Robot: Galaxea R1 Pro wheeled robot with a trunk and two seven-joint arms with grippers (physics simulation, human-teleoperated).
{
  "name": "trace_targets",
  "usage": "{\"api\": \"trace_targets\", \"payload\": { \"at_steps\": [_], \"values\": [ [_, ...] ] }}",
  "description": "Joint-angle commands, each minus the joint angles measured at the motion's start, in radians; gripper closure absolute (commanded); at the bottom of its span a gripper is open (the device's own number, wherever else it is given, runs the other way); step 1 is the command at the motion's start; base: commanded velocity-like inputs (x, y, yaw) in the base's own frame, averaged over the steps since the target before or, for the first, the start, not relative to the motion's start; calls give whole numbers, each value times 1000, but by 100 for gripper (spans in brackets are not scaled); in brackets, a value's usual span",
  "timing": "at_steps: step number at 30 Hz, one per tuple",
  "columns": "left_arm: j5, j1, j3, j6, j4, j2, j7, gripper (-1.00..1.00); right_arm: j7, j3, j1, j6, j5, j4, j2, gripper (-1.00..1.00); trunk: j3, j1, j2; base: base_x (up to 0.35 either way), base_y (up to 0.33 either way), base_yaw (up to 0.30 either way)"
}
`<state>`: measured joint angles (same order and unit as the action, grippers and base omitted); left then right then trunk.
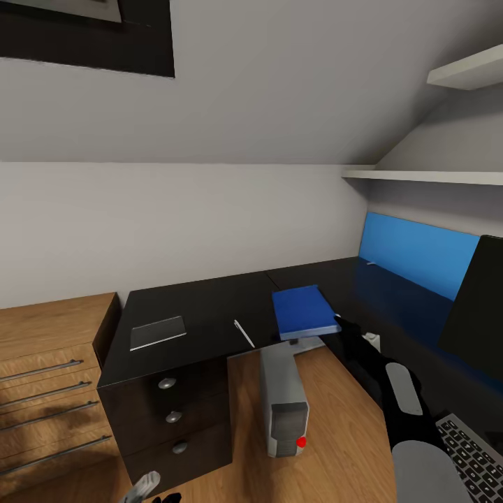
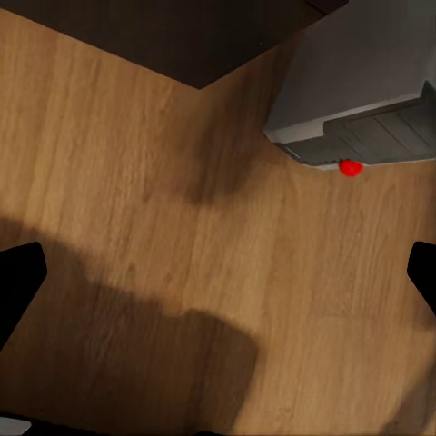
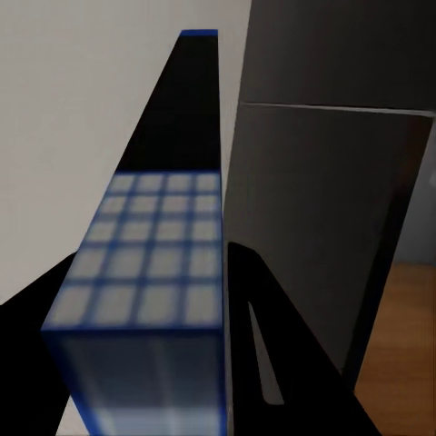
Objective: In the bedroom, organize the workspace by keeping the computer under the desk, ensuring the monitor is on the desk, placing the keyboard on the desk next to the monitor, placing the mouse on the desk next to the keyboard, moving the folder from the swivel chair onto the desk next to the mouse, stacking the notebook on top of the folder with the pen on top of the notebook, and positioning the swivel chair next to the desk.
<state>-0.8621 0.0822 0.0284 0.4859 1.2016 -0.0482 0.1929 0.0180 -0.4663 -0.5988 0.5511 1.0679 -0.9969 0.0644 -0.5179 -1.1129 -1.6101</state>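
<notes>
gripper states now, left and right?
Left gripper: open, empty, over the wood floor near the computer.
Right gripper: shut on the folder at the desk edge.

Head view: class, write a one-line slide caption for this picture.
Right gripper holds the blue folder at the desk edge, above the computer; notebook and pen lie nearby.

**Left wrist cam: floor and tower PC**

Left gripper [image 2: 218,272] points down at the light wood floor [image 2: 154,182], fingers spread wide, nothing between them. One dark fingertip [image 2: 18,277] shows at each side edge of the frame. Ahead of the fingers and off to one side: the computer [image 2: 363,82], grey case, dark vented front panel, red dot [image 2: 350,167] at its lower edge. A black desk corner [image 2: 200,36] sits further ahead. Soft shadow on the floor below the gripper.
</notes>
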Motion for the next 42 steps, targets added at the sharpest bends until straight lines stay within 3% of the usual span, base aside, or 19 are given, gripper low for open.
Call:
{"api": "trace_targets", "payload": {
  "at_steps": [1,17,20,21,23,25,26,27,28,29,31,33,36,40,42],
  "values": [
    [-10,0,2,1,2,-1,9,-100,1,-5,-1,8,1,-1,1,100,-1,0,-1,0,0,0],
    [-9,-1,2,1,1,-1,11,-100,-1,-5,-1,-5,1,-14,6,100,-1,0,-1,0,0,0],
    [-8,-1,3,1,1,0,12,-100,-1,-4,-1,-80,1,-16,20,100,-1,0,-1,0,0,0],
    [-8,-1,3,1,1,0,13,-100,-1,5,-1,-123,1,-16,37,100,-1,0,-1,0,0,0],
    [-8,-1,4,1,0,0,12,-100,-4,54,-1,-199,-7,-15,70,100,-1,0,-1,0,0,0],
    [-8,-1,4,1,0,1,12,-100,-8,134,3,-323,-28,-8,96,100,-1,0,-1,0,0,0],
    [-8,-1,4,1,0,1,12,-100,-10,195,11,-435,-38,0,106,100,-1,0,-1,0,0,0],
    [-8,-1,4,1,0,1,12,-100,-12,227,14,-493,-42,7,110,100,-1,0,-1,0,0,0],
    [-8,-1,4,0,0,1,12,-100,-14,293,20,-602,-47,22,110,100,-1,0,-1,0,0,0],
    [-8,-1,4,0,0,1,12,-100,-17,328,22,-650,-48,32,110,100,-1,0,-1,0,0,0],
    [-7,-1,4,0,0,1,13,-100,-41,446,27,-787,-50,88,110,100,-1,0,-1,0,0,0],
    [-7,-1,4,0,0,1,13,-100,-58,501,28,-857,-50,119,110,100,-1,0,-1,0,0,0],
    [-6,-1,4,0,-1,1,14,-100,-98,538,29,-921,-54,140,110,100,-1,0,-1,0,0,0],
    [-6,-1,4,0,-2,1,13,-100,-255,566,29,-976,-52,155,110,100,-1,0,-1,0,0,0],
    [-6,-1,3,0,-2,1,14,-100,-291,570,30,-1015,-48,157,110,100,-1,0,-1,0,0,0]
  ]
}}
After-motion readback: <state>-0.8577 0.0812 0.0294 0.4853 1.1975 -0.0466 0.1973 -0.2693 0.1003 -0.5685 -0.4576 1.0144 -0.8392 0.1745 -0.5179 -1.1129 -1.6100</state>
